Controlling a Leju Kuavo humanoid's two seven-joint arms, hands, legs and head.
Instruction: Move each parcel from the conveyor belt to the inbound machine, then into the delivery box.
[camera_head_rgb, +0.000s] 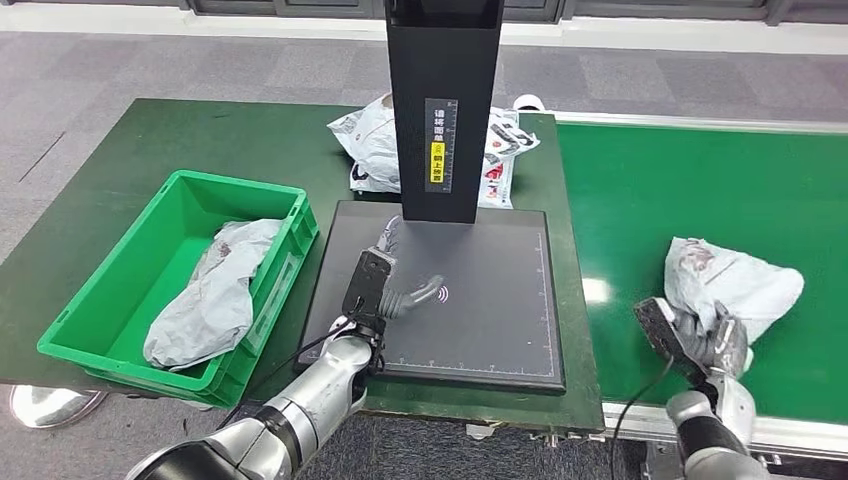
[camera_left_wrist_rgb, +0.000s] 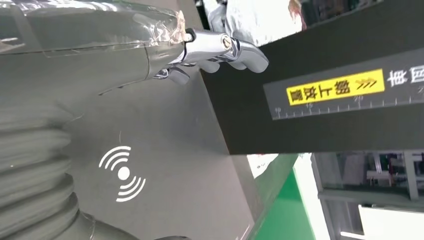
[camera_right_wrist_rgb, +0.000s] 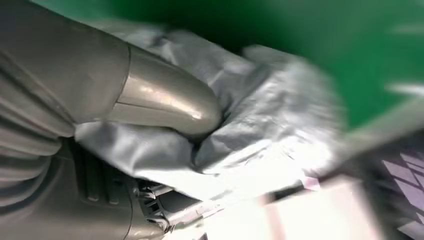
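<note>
my right hand (camera_head_rgb: 700, 345) grips a grey poly-bag parcel (camera_head_rgb: 735, 280) at the conveyor belt's (camera_head_rgb: 700, 180) near edge, thumb pressed into loose film. my left hand (camera_head_rgb: 385, 285) rests empty, fingers apart, on the scanner plate (camera_head_rgb: 500, 300). risk: the slack bag slips free mid-carry, or the idle hand blocks placement.

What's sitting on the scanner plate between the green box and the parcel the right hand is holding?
In the head view, the open left hand hovers over the dark scanner plate, between the green box and the held parcel.
</note>
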